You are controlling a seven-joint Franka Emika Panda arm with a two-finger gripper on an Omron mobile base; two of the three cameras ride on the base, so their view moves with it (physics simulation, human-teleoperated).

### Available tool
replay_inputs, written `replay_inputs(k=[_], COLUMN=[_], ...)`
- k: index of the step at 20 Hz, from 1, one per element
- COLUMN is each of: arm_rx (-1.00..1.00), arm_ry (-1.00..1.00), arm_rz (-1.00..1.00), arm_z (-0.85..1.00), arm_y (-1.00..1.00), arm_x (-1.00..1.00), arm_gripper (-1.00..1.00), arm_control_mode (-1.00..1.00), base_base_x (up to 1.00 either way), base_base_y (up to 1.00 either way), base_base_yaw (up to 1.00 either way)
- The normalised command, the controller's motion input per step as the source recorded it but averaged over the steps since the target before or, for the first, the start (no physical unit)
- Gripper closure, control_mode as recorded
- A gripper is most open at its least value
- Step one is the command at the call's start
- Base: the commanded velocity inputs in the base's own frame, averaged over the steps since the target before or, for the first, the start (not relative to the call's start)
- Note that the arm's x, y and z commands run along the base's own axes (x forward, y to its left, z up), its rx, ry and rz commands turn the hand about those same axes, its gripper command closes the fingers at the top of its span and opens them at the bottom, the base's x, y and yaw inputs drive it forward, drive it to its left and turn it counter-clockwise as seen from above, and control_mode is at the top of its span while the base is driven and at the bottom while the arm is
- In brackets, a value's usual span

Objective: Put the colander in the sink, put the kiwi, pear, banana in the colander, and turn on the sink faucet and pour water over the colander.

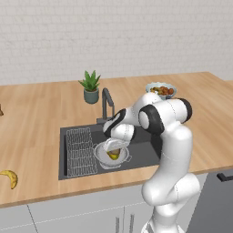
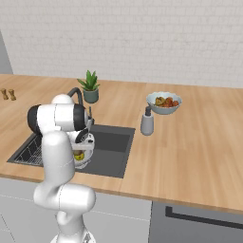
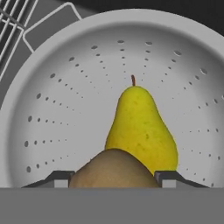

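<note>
The pale perforated colander (image 3: 57, 100) sits in the dark sink (image 1: 143, 152), beside the wire rack (image 1: 81, 151). Inside it lies the yellow-green pear (image 3: 140, 127), stem pointing away. My gripper (image 3: 114, 177) hangs just over the colander (image 1: 101, 158), shut on the brown kiwi (image 3: 113, 168), which fills the gap between the fingertips. From the right base view the gripper (image 2: 82, 148) is low over the colander (image 2: 86, 161). The banana (image 1: 10, 177) lies on the counter far left, near the front edge. Behind the sink stands the dark faucet (image 1: 107, 102); no water runs.
A potted plant (image 1: 91, 86) stands behind the faucet. A bowl of mixed fruit (image 2: 163, 102) and a grey soap dispenser (image 2: 147, 122) stand right of the sink. Two small brown shakers (image 2: 7, 94) sit at the far left.
</note>
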Motion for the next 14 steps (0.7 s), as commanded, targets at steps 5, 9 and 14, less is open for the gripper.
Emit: replay_inputs(k=[5,9,14], arm_rx=[0.0,0.0,0.0], arm_ry=[0.0,0.0,0.0], arm_rz=[0.0,0.0,-0.05], arm_z=[-0.12,-0.01,0.19], arm_y=[0.01,0.0,0.0], arm_x=[0.0,0.0,-0.09], arm_gripper=[1.0,-1.0,-1.0], arm_control_mode=[-1.0,-1.0,-1.0], base_base_x=[0.0,0.0,0.0], base_base_y=[0.0,0.0,0.0], base_base_yaw=[0.0,0.0,0.0])
